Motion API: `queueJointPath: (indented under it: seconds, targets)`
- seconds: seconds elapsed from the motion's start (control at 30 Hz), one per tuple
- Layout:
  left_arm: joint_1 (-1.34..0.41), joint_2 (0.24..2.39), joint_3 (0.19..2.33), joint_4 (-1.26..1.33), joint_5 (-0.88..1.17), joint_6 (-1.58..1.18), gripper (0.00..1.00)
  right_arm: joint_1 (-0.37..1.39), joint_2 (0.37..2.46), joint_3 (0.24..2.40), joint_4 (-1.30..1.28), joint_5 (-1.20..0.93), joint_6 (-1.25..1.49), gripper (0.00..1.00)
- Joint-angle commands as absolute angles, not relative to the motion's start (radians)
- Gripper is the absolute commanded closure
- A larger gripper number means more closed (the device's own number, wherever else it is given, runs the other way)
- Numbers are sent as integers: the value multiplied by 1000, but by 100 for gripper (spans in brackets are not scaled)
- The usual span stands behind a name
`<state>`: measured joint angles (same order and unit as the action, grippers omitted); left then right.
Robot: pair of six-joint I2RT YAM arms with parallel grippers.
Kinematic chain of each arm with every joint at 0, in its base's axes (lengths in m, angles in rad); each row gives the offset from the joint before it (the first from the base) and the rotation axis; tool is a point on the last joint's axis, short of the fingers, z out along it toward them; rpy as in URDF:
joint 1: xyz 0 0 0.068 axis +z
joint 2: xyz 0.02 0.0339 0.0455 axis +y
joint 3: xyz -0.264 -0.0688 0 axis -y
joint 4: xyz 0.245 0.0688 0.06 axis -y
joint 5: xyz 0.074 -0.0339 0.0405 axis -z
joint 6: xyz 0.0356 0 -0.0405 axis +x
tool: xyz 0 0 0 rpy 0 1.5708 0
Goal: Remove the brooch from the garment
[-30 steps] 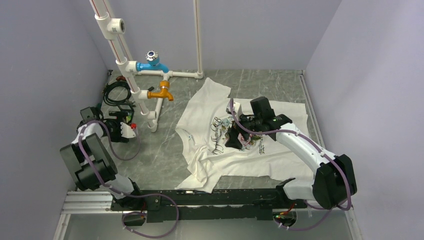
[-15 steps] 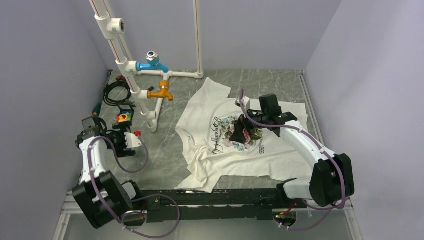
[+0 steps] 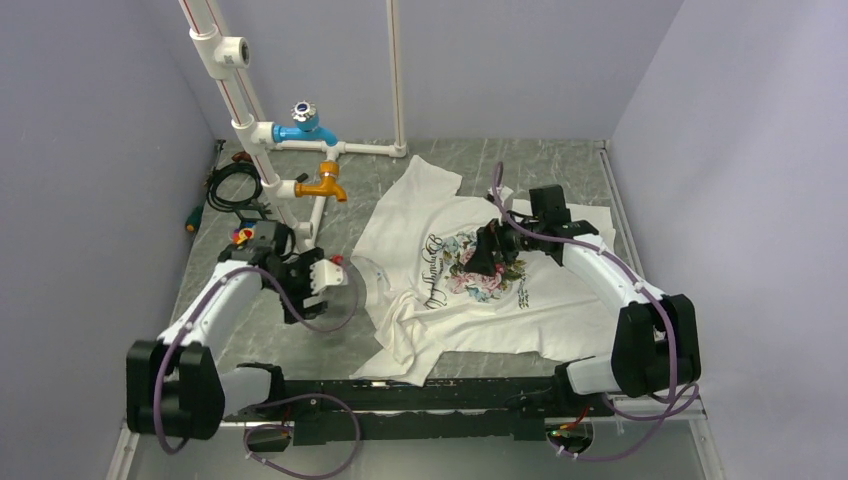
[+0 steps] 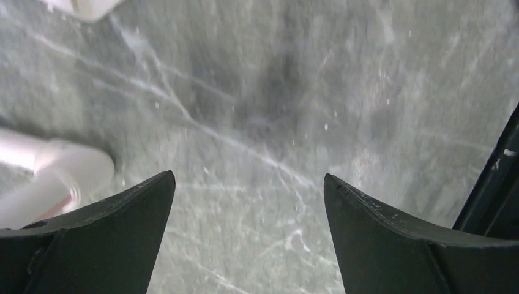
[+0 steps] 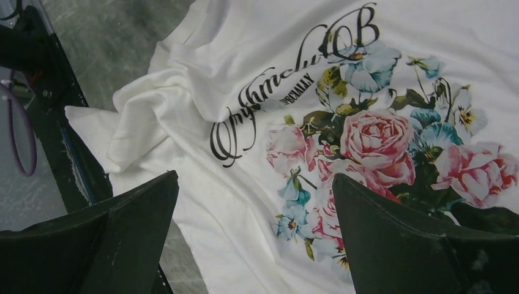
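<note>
The garment is a white T-shirt with a rose print, lying crumpled on the marble table; the right wrist view shows its print and cursive lettering. My right gripper hovers over the print, jaws wide apart and empty. The brooch, a small multicolored dot, lies on the table left of the pipe stand, off the shirt and partly hidden by my left arm's wrist. My left gripper is blurred, left of the shirt's sleeve. It is open over bare marble.
A white pipe frame with a blue tap and an orange tap stands at the back left. A black cable coil and a green-handled tool lie by the left wall. Grey walls enclose the table.
My left arm has swung from the far left toward the shirt, leaving the brooch on the table. My right gripper has drifted slightly right and back over the print.
</note>
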<state>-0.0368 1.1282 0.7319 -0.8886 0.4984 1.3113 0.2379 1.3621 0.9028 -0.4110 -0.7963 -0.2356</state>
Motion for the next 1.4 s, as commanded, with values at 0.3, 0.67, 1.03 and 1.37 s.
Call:
queueJointPath:
  seconds: [0.3,0.67,1.03,1.37]
  targets:
    - [-549,1389,993,-718,241,825,9,98,1389,976,-450,-755,-225,0]
    - [-821,1792,1485,-883,-107,673,10,-36,1490,1066,-621,-629,-330,1]
    - [-848,1934,1457,-912,-377,773,16,-158,1582,1130,-740,-498,-465,3]
    - [-774,2016,1423,-793,-418,867,22,-274,1658,1107,-736,-376,-566,5]
